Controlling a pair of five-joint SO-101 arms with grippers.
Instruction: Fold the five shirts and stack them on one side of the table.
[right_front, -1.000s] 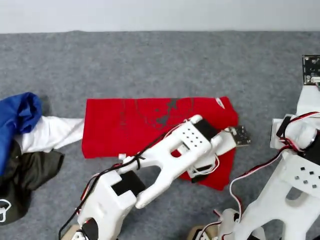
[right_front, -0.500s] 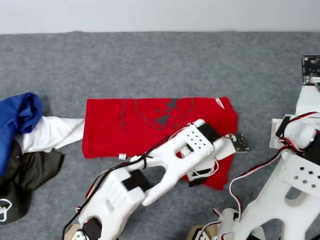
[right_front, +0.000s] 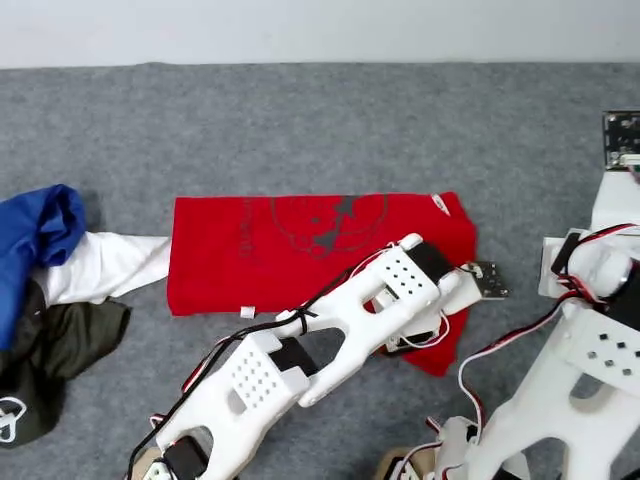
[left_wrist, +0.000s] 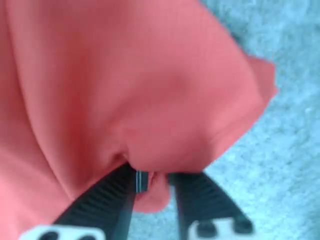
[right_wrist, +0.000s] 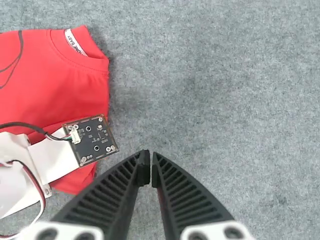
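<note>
Table: I see no folded stack on it, so I judge the task to be at an early stage.
Red shirt: one, spread flat mid-table, its fold not finished.
Left edge: three unfolded shirts bunched together, a blue shirt, a white shirt and a dark shirt. That makes four counted; I cannot find a fifth.
Left gripper: pinched nearly closed on the red shirt's near-right edge.
Right gripper: jaws together, holding nothing, over bare table right of the red shirt.
</note>
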